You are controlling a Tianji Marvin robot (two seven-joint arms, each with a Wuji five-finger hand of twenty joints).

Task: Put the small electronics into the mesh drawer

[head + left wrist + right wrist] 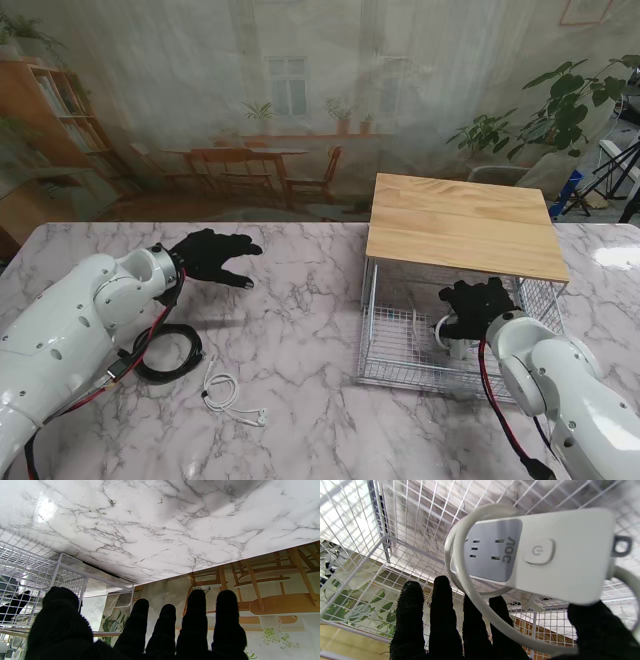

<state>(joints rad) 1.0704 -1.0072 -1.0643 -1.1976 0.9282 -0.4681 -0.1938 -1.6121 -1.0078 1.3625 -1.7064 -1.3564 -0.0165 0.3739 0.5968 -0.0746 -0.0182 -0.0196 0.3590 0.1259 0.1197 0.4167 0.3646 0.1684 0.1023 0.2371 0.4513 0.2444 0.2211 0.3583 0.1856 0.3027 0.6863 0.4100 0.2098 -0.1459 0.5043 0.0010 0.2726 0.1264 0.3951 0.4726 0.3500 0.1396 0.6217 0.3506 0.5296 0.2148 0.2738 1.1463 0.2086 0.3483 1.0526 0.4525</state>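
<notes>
From the stand's view, a white mesh drawer (pixel 400 345) sits pulled out from under a wooden top (pixel 460 225) on the right side of the marble surface (pixel 300 340). The right hand (pixel 480 308) in its black glove is inside the drawer and holds a white power strip (pixel 455 338). On the left, the left hand (pixel 212 256) hangs over the surface with its fingers spread and holds nothing. Nearer to me, a coiled black cable (pixel 170 355) lies beside the left arm. A white cable (pixel 228 395) lies just next to it.

In the left wrist view, 5 black fingers (pixel 196 620) are spread apart with nothing between them. The marble surface (pixel 160 530) is bare in front of them. The mesh drawer (pixel 32 580) shows off to one side.

In the right wrist view, the right hand (pixel 475 630) holds the power strip (pixel 545 555) between thumb and fingers. The strip has a grey socket face and a round power button. Its thick white cord (pixel 470 592) loops around it. The mesh drawer (pixel 395 517) walls are all around it.
</notes>
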